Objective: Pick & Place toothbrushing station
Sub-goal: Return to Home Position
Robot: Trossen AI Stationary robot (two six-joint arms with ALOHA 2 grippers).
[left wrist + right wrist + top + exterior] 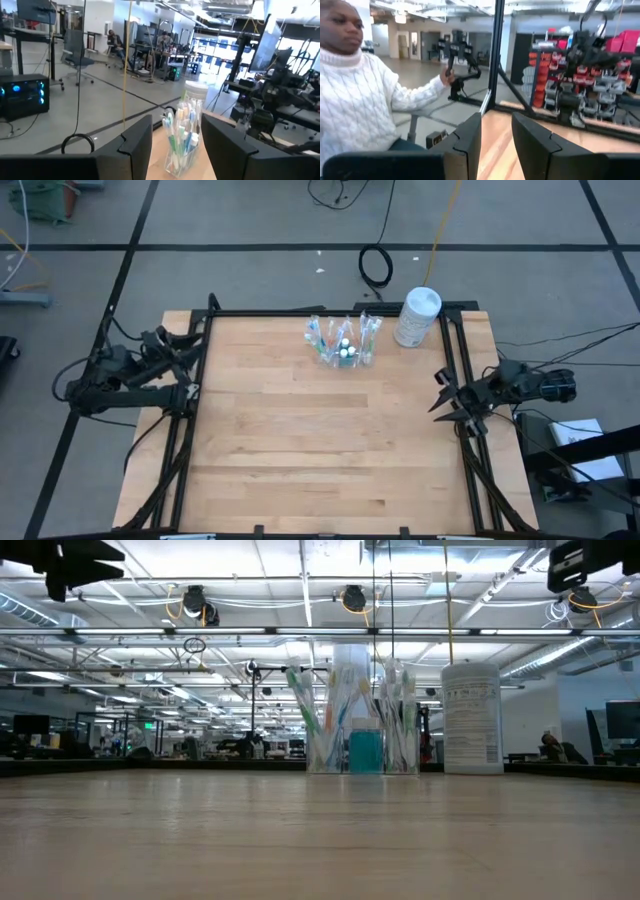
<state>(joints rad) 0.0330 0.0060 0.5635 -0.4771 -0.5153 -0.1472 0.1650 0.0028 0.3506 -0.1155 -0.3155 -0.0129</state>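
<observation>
The clear organizer [177,165] stood near the middle of the wooden counter's [320,440] back edge. It was packed with upright toothbrushes [305,705] and three white-capped blue tubes [344,351]. A white canister [418,316] stood near it toward the right back corner, not touching it. The left hand [176,122] hung at the counter's left edge, its fingers apart and holding nothing. The right hand [497,117] hung at the right edge, fingers also apart and empty. Beyond it sat a person [360,100] in a white knitted sweater.
</observation>
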